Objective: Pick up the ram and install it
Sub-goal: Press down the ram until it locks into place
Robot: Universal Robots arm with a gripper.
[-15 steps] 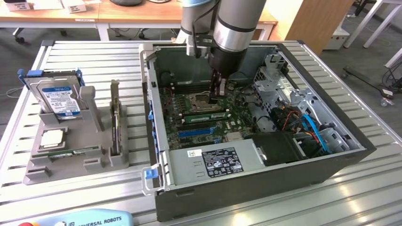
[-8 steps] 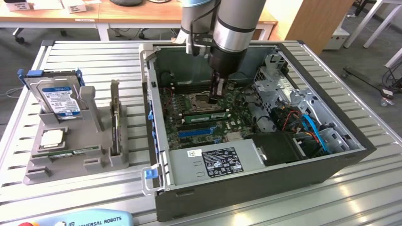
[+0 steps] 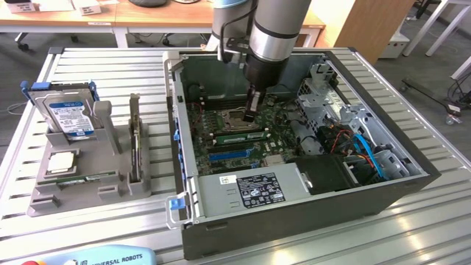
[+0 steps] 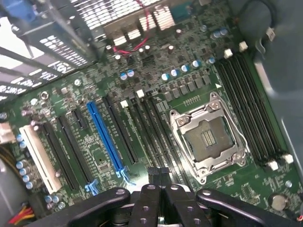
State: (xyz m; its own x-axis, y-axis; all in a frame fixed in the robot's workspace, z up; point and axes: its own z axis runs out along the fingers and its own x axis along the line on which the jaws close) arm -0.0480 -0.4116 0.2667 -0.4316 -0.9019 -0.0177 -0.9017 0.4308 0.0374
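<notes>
Pressing down with fingers closed, the gripper (image 3: 252,113) sits directly over the ram (image 3: 237,136) — a green stick already lying in a motherboard (image 3: 243,144) slot just beside the empty processor socket (image 3: 224,117). Its long axis runs along the exterior view's left-right line, fingertips (image 4: 158,177) at its far-right end — judged mid-seating.

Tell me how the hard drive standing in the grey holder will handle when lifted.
The hard drive looks like a rigid metal-cased block, so probably stiff and heavy for its size. Standing on edge in the grey holder, it might tip once pulled clear.
</notes>
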